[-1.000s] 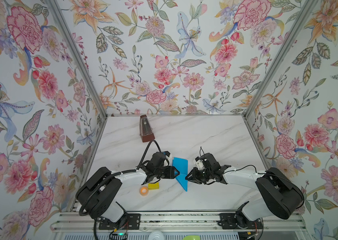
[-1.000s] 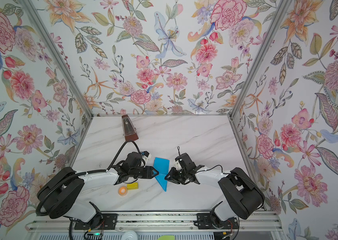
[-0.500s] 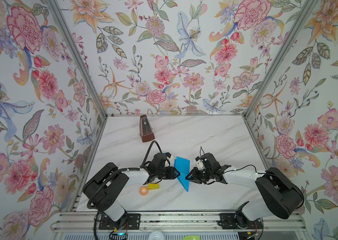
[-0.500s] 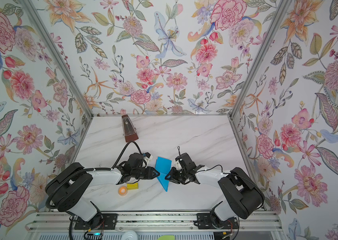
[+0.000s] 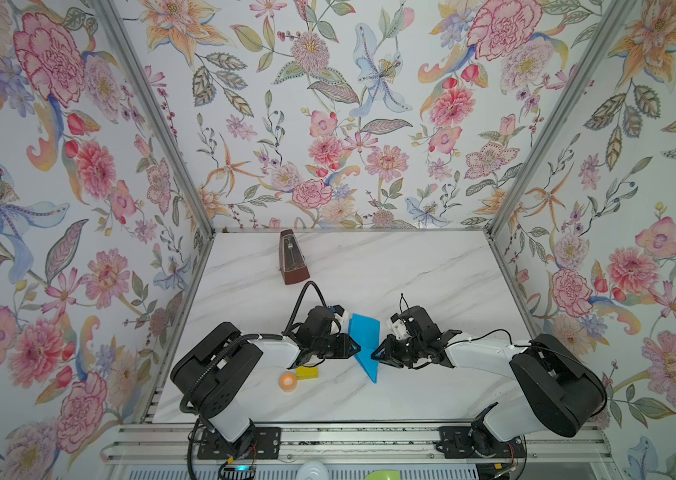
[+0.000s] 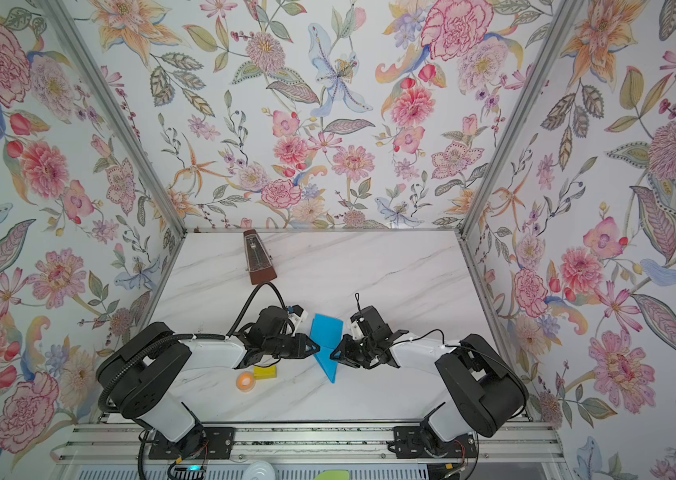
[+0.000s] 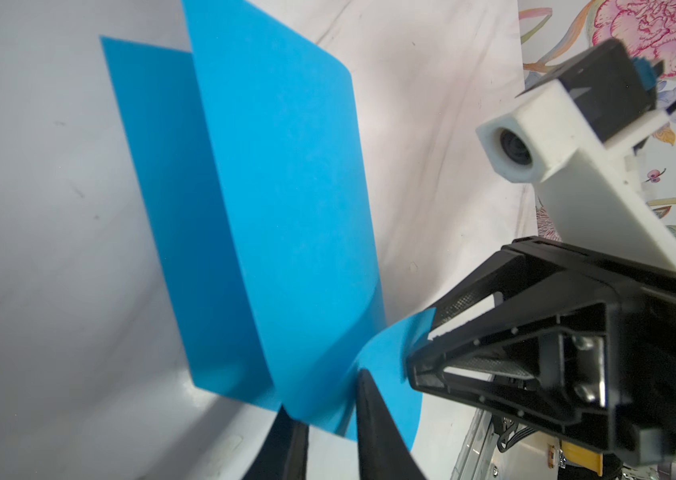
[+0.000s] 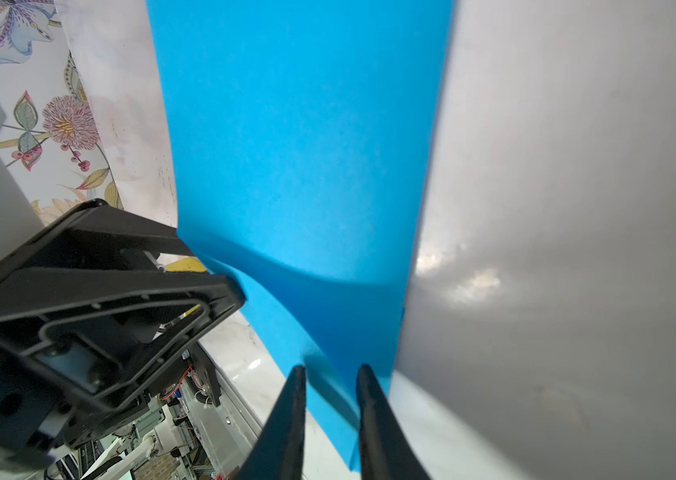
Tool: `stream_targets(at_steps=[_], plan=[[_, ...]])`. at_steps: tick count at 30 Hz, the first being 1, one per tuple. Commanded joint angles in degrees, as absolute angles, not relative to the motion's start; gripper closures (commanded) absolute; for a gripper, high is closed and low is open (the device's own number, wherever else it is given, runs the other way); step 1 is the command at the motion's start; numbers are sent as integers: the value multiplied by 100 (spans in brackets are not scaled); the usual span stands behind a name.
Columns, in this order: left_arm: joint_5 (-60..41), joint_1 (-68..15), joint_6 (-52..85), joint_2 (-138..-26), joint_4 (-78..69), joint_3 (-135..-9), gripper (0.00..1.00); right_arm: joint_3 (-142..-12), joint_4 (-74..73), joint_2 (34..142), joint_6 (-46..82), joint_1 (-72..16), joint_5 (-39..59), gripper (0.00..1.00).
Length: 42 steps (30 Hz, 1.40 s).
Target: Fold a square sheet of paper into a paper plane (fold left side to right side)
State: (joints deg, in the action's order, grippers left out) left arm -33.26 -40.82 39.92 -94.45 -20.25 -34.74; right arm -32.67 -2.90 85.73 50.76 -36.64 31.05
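White marbled worktop (image 5: 411, 270) boxed in by floral wallpaper (image 5: 328, 124). Toward front edge, folded blue paper sheet (image 5: 363, 332) pinched by left jaws and right jaws.

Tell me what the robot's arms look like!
The left arm and right arm are white tubes with chunky black joints. The left gripper and right gripper are black and pointy. White camera blocks and black cables ride along.
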Motion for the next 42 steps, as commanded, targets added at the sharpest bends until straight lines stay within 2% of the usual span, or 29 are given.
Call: stream_targets(at_steps=[1,6,11,16,23,30,42], plan=[[-3349,-4052,3852,-9505,-1960,-3442,80,-3217,-380,8638,5086,-3647,3085,76],[-3274,-4052,3747,-9519,-1818,-3495,89,-3216,-368,8605,5093,-3645,3072,76],[-3099,-4043,3657,-9596,-1570,-3560,92,-3226,-312,8529,5082,-3623,3007,76],[-3103,-4033,3656,-9702,-1522,-3552,94,-3158,-506,8545,5168,-3529,3017,70],[-3050,-4008,3691,-9782,-1324,-3584,95,-2882,-1495,9004,5567,-3414,3505,64],[-2992,-3985,3830,-9746,-1283,-3519,96,-2373,-2651,9094,6181,-3445,3774,65],[-2918,-3920,3981,-9738,-1299,-3413,98,-2050,-2885,8592,6656,-3793,3521,68]])
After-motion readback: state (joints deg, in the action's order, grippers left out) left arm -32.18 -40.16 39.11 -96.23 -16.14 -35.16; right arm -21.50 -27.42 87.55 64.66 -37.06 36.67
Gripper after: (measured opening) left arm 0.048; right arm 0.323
